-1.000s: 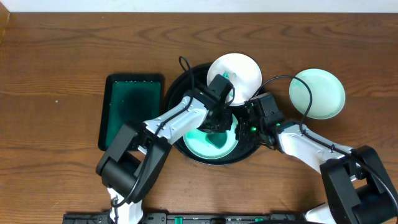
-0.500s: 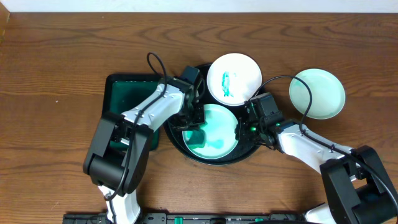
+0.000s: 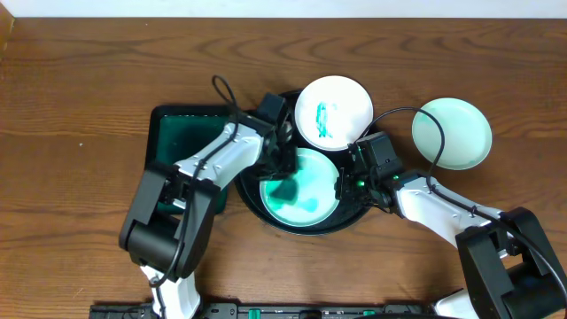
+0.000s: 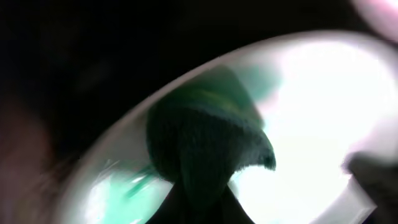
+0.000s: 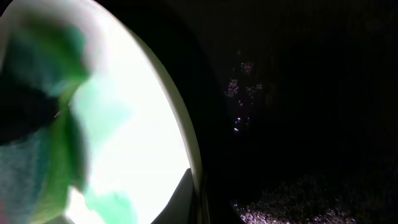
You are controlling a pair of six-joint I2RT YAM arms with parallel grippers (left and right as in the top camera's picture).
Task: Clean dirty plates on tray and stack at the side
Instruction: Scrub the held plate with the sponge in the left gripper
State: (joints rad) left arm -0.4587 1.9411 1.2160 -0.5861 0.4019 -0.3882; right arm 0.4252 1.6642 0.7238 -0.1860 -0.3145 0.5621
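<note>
The black tray (image 3: 266,213) holds two dirty plates. The far plate (image 3: 341,99) has a teal smear at its centre. The near plate (image 3: 312,197) is smeared with teal all over. My left gripper (image 3: 282,170) is shut on a dark green sponge (image 3: 283,190) and presses it on the near plate's left part. In the left wrist view the sponge (image 4: 205,143) lies on this plate (image 4: 317,106). My right gripper (image 3: 344,184) is shut on the near plate's right rim (image 5: 193,149). A third plate (image 3: 452,133), faintly teal, lies on the bare wood (image 3: 514,80) to the right.
A rectangular dark-green tray (image 3: 182,151) lies just left of the black tray, under my left arm. My right arm's cable loops above the tabletop between the far plate and the third plate. Bare wood lies to the far left and along the back.
My left gripper with the sponge has swept from the near plate's middle to its left part. The far plate's smear is uncovered now. The right gripper has not moved.
</note>
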